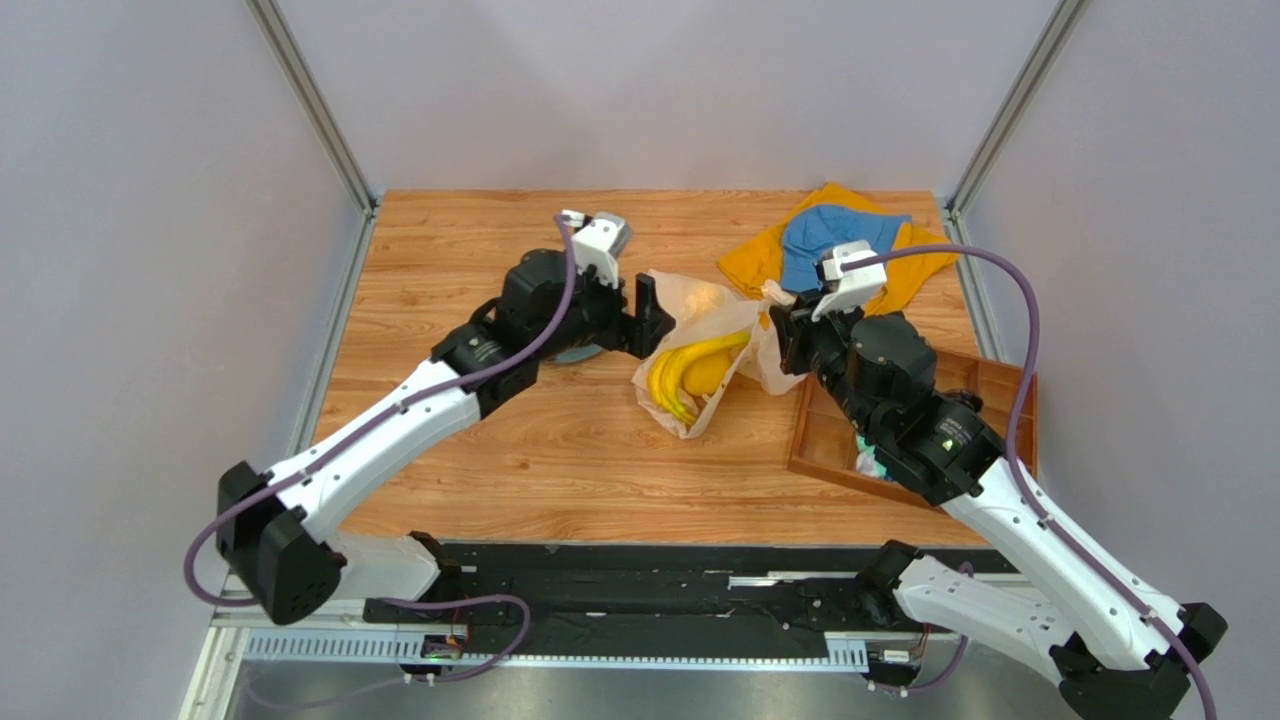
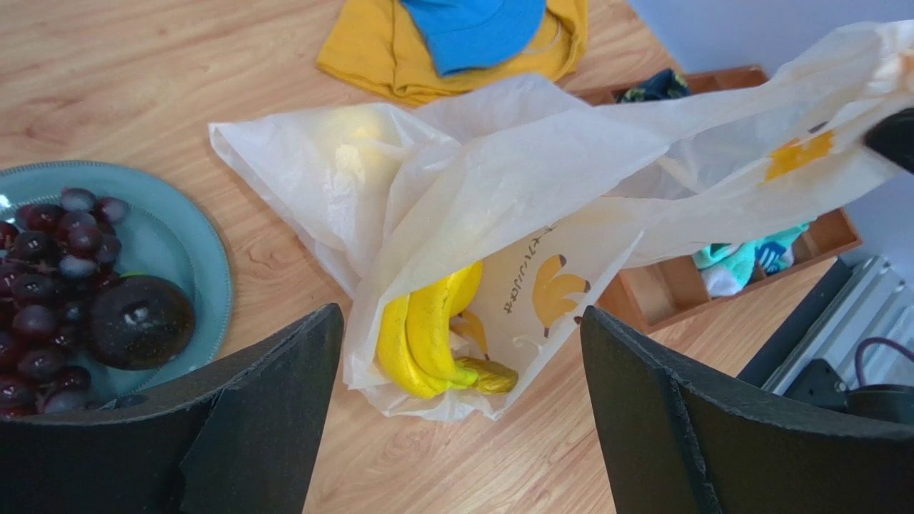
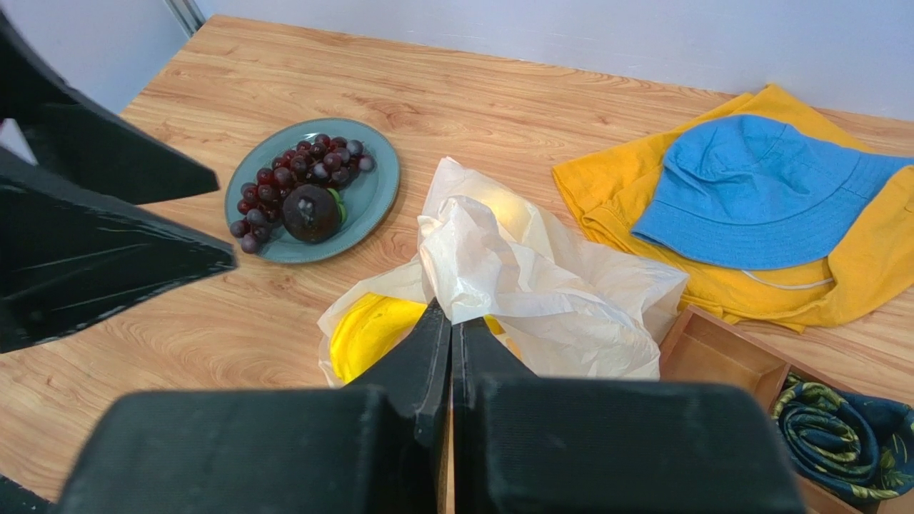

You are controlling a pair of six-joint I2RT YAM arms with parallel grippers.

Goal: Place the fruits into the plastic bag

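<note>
Where plastic bag drapes, bananas half-hidden.

Bananas in crinkly beige bag; grapes & dark fruit on plate

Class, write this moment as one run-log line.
left claw open; right claw shut on bag; bananas in bag; grapes, dark fruit on plate

Near side: bare table, free passage. Fwd: bag bulks btwn my L gripper & tray; cloths behind. Bananas crowd bag's opening.
</note>
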